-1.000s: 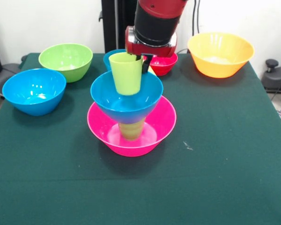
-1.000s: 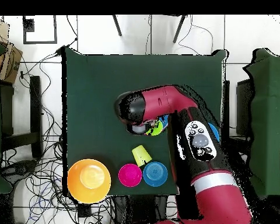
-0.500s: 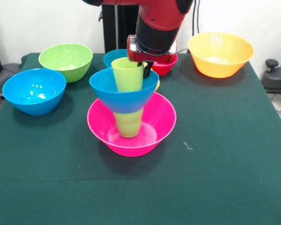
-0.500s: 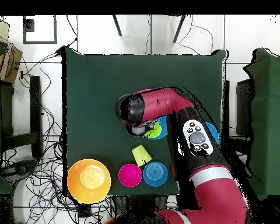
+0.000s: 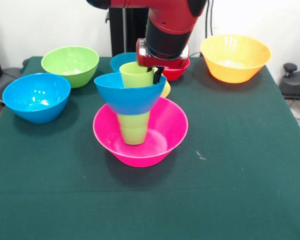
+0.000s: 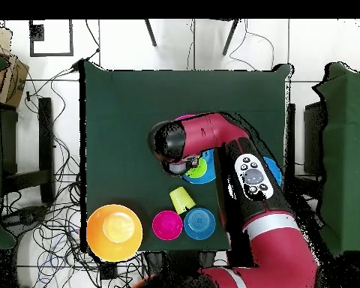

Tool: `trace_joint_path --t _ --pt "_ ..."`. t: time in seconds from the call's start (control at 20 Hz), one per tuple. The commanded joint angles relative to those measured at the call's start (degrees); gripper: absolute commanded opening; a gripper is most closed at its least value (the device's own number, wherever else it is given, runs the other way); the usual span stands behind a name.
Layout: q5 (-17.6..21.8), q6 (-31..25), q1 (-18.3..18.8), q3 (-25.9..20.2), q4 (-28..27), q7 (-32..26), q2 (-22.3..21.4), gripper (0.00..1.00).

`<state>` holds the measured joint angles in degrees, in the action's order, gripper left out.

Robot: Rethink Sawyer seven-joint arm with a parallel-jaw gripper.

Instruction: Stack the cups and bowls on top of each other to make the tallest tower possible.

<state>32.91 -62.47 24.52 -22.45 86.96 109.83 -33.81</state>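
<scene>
A: What has changed since a second ago?

B: The top cup (image 5: 135, 75) is lower. A second back it hung clear above the blue bowl (image 5: 130, 94), most of its wall showing. Now only its rim and upper wall stand above the bowl's edge. The blue bowl has also shifted a little left and looks tilted on the lower cup (image 5: 133, 128).

A: The hand?

B: The hand (image 5: 151, 73) is clamped on the top cup's rim, one finger showing dark at the cup's right side. The arm comes down from the far side, right over the stack.

A: Where is the tower?

B: Mid-desk (image 5: 230, 165). Pink bowl (image 5: 167, 131) at the base, lower cup standing in it, blue bowl on that, top cup going into the blue bowl. Overhead, the arm hides most of it; only slivers of blue and green show.

A: What does it mean for the task?

B: My reading: the fourth piece is nearly seated, but I cannot tell if its base touches the bowl's floor. The tilt is the worry; release could tip the bowl off the lower cup.

A: Spares?

B: Big blue bowl (image 5: 36, 96) and green bowl (image 5: 70, 64) far left, orange bowl (image 5: 235, 57) far right, red bowl (image 5: 176, 68) and another blue one behind the arm. A yellowish cup (image 6: 181, 199) lies near those.
</scene>
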Motion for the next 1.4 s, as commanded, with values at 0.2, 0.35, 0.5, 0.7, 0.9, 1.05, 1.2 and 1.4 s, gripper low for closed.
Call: trace_joint_path --t 0.2,0.35,0.5,0.7,0.9,1.05,1.2,1.4 --pt "2.82 -0.07 -1.12 -2.39 -0.72 -9.73 0.27 0.0" --pt "2.25 -1.11 -1.22 -2.3 -0.13 -9.51 -0.94 0.0" --pt "1.79 -1.72 -1.39 -2.33 0.45 -9.25 -2.02 0.0" --pt "1.56 -2.09 -1.65 -2.14 0.79 -8.67 -2.37 0.0" --pt "1.86 -2.22 -1.86 -1.97 -0.47 -8.41 -0.84 0.0" --pt "1.99 -2.06 -2.21 -1.85 -1.26 -7.85 0.02 0.0" --pt "2.46 -1.21 -2.97 -1.56 -2.33 -6.59 1.16 0.0" --pt "2.68 -1.02 -3.38 -1.43 -4.39 -6.31 3.08 0.0"
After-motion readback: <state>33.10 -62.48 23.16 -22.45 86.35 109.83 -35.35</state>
